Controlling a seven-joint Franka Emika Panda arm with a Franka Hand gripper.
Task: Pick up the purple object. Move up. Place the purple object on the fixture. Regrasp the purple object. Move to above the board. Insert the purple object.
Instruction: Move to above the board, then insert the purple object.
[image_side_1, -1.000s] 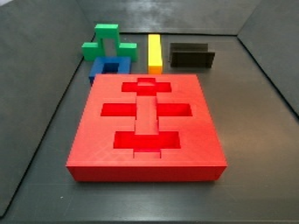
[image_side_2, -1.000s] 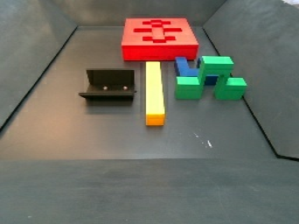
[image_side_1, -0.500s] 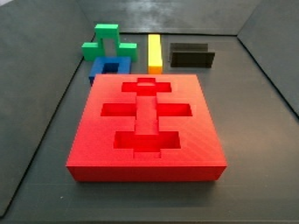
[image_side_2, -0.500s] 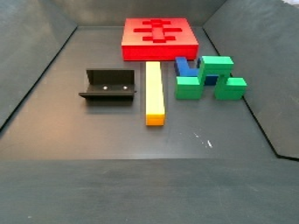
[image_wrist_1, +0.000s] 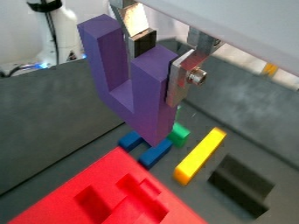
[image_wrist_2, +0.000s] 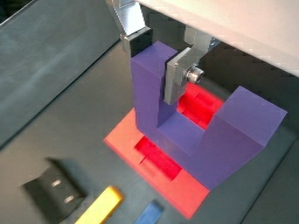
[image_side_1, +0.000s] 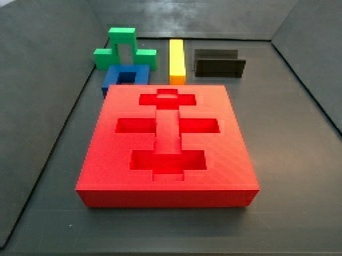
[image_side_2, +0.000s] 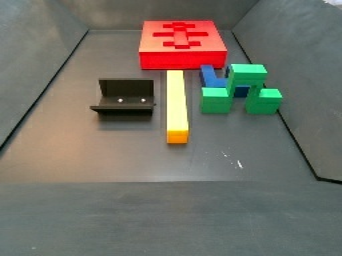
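Gripper (image_wrist_1: 156, 59): clamped on one prong of purple U-block (image_wrist_1: 126, 74), held aloft; arm and block out of frame in both side views. Fingers (image_wrist_2: 177, 77): silver plates w/ dark pads.

Below: red board (image_wrist_2: 146, 149) w/ cross and bar recesses; fixture (image_wrist_1: 243, 184), yellow bar (image_wrist_1: 198, 155), blue block (image_wrist_1: 149, 149), green block (image_wrist_1: 177, 134) beside.

Step, by my read: move above board. Advice: square block w/ matching recess before descent; lower slowly.
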